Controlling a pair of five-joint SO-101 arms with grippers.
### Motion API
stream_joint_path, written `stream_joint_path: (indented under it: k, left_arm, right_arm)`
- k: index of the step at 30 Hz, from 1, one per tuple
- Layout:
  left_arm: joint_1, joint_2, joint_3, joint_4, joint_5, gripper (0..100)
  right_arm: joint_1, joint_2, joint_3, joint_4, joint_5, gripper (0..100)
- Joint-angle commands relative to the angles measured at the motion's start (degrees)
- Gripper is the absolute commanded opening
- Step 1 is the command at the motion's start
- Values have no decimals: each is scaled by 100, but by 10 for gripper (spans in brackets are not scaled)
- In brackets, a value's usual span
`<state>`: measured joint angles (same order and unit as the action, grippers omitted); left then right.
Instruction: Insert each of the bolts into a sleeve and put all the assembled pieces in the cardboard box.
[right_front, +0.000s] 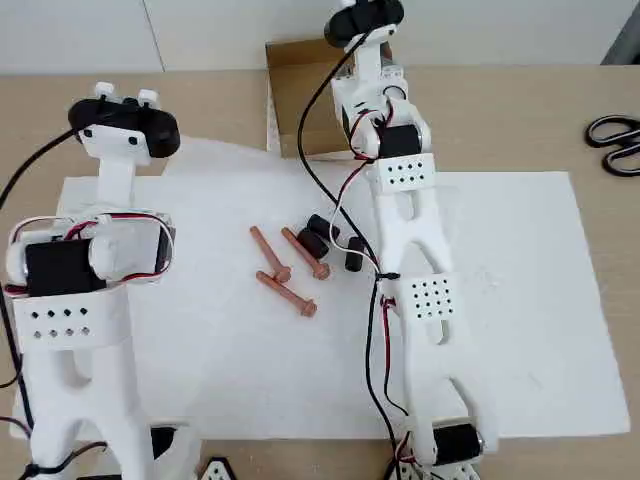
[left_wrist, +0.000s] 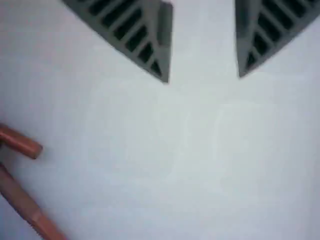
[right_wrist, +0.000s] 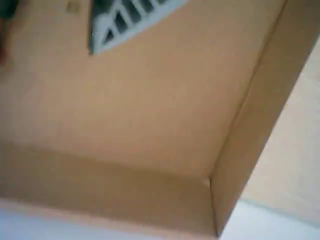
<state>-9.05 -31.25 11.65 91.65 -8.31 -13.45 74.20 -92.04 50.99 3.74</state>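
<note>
High view first: three reddish bolts (right_front: 287, 293) are lying loose in the middle of the white sheet (right_front: 520, 300). Three black sleeves (right_front: 313, 242) sit just beside them on the side nearer the right arm (right_front: 405, 180), and as far as I can see no bolt is inside a sleeve. The cardboard box (right_front: 300, 70) sits at the far edge of the sheet on the table (right_front: 540, 110), with the right arm stretched out over it. The right wrist view puts the right gripper (right_wrist: 107, 30) above the box's floor near an inner corner. Honestly can't tell whether it's open or closed, and there's something dark and reddish at the edge of that view that's too blurry to name. The left gripper (left_wrist: 202, 75) hangs over bare sheet, fingertips (left_wrist: 150, 55) spread apart with nothing between them. Two bolts peek into the left wrist view, off to one side of that pincer and not touching it. From above, the left arm's wrist is over the sheet's far left part, well apart from the bolts and sleeves. A pair of scissors (right_front: 615, 140) lies on the table past the sheet's right side.
</note>
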Motion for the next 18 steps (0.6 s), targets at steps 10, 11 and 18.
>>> stream_joint_path:
  k: [10, 11, 18]
  left_arm:
    - [-9, -193, -207, 18, -18, 87]
    - [-18, -193, -207, 18, -18, 87]
    - [-26, -193, -207, 123, -9, 87]
  right_arm:
    - [-22, -1455, -431, 2387, -88, 270]
    - [-22, -1613, -431, 2642, -88, 270]
    - [-233, -3011, -431, 4629, -396, 270]
